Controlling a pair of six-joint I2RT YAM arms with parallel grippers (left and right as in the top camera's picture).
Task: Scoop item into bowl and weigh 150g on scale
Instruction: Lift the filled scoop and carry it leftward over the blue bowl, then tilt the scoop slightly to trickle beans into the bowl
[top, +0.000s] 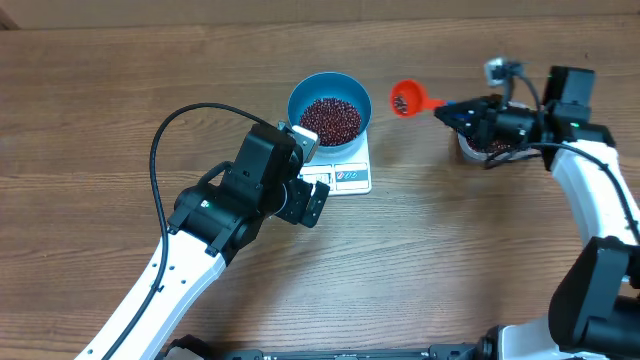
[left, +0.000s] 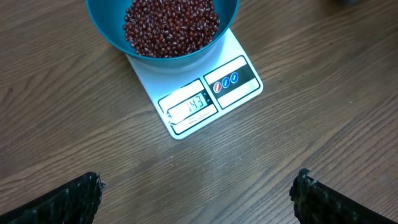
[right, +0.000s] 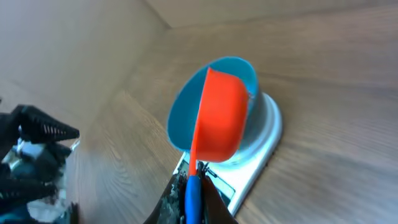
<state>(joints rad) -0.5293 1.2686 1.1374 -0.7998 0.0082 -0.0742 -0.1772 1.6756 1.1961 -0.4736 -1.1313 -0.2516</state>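
The blue bowl (top: 330, 88) stands on the white scale (top: 352, 176), filled with dark red-brown beans (top: 330, 117). In the left wrist view the bowl (left: 106, 28) and beans (left: 171, 25) sit at the top, and the scale (left: 239, 65) shows its lit display. My left gripper (top: 310, 200) hovers just in front of the scale, open and empty, fingertips (left: 78, 196) wide apart over bare wood. My right gripper (top: 455, 112) is shut on the blue handle (right: 194, 196) of a red scoop (top: 405, 98), held right of the bowl with a few beans in it. The right wrist view shows the scoop (right: 217, 118) before the bowl (right: 183, 115).
A tub (top: 482, 148) holding more beans stands at the right, mostly hidden under my right wrist. Bare wooden table (top: 100, 120) lies to the left and in front. My left arm runs from the lower left up to the scale.
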